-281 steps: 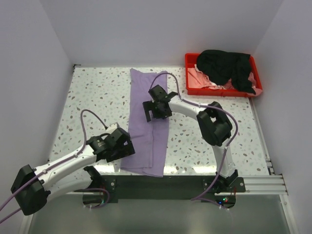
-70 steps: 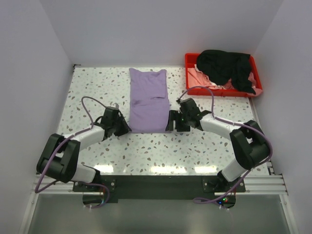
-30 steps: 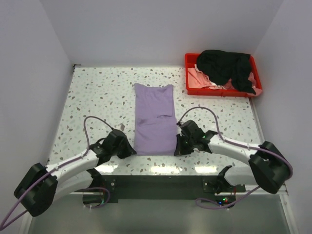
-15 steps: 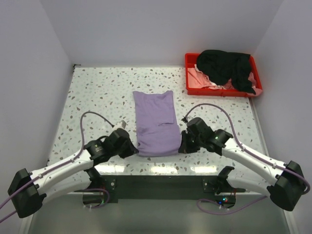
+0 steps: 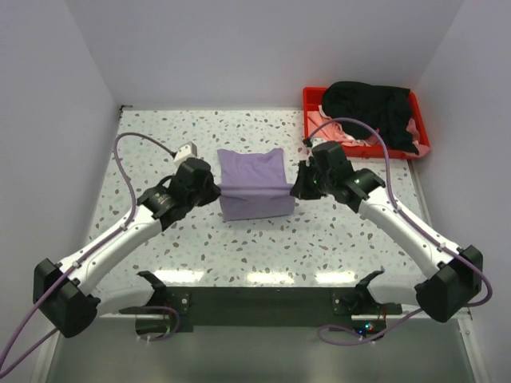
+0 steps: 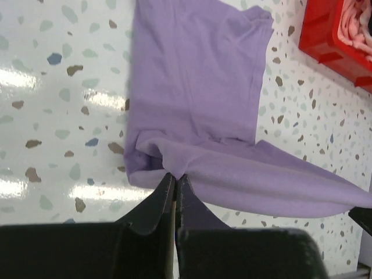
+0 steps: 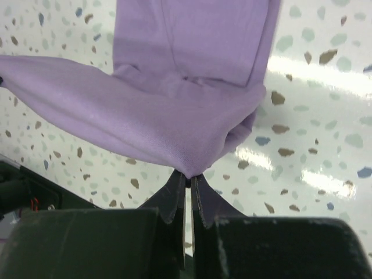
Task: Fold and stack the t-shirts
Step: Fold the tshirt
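From above, you see the lavender t-shirt mid-worktop, its near fold raised and stretched between the left end effector and right end effector. The black t-shirt and pink t-shirt lie in the red tray at the far right corner. Your left wrist view shows the end effector clamped on the fold's corner. Your right wrist view shows the same pinch on the opposite corner.

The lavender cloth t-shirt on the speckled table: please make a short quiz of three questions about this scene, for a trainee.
1. True or false: the soft lavender cloth t-shirt lies inside the red plastic tray.
2. The left gripper and the right gripper are: A) open; B) shut on the lavender t-shirt; C) shut on nothing.
3. What colour is the crumpled cloth t-shirt on top in the tray?
Key: 1 false; 2 B; 3 black.
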Robot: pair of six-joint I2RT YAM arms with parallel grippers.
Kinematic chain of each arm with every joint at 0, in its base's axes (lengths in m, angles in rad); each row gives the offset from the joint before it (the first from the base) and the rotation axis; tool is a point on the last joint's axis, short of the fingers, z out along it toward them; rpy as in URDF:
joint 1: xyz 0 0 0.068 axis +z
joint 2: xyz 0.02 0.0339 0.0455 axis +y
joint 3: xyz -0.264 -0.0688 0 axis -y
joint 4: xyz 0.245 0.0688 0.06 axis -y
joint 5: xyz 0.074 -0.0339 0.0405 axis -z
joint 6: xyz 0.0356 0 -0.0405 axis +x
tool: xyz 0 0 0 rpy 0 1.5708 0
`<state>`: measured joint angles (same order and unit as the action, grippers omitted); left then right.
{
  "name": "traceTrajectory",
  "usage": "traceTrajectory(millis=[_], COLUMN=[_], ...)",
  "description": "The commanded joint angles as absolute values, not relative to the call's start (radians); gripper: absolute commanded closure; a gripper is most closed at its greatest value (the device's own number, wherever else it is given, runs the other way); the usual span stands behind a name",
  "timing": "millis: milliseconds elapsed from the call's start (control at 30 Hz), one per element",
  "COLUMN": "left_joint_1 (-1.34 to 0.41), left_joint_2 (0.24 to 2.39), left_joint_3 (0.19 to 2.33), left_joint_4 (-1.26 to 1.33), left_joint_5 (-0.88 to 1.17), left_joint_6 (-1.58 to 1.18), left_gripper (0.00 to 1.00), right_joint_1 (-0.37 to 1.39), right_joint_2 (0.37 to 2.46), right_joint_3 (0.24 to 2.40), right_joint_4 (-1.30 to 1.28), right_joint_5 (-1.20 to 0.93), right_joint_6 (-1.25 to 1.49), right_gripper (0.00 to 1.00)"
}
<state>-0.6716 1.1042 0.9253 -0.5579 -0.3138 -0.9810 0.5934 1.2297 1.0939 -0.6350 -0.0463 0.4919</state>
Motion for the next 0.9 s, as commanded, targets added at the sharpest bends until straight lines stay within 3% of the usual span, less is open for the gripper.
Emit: traceTrajectory(millis=[0, 400, 867], left_joint_1=[-0.609, -0.405, -0.282], left_joint_2=[1.158, 1.386, 1.707], left_joint_3=[1.027, 1.236, 1.429], left_joint_4=[-0.48, -0.414, -0.293], left_joint_5=[-0.318, -0.212, -0.069], left_joint_6=[-0.867, -0.761, -0.684], left_gripper=[1.0, 1.0, 1.0], right_joint_1=[0.546, 0.408, 0.318], right_joint_2=[1.287, 1.578, 1.894], right_joint_3=[1.21, 1.45, 1.676], right_joint_4=[-0.62, -0.558, -0.526], right_joint_5=[-0.083, -0.325, -0.413], right_joint_6=[0.428, 0.419, 0.439], right_gripper=[1.0, 1.0, 1.0])
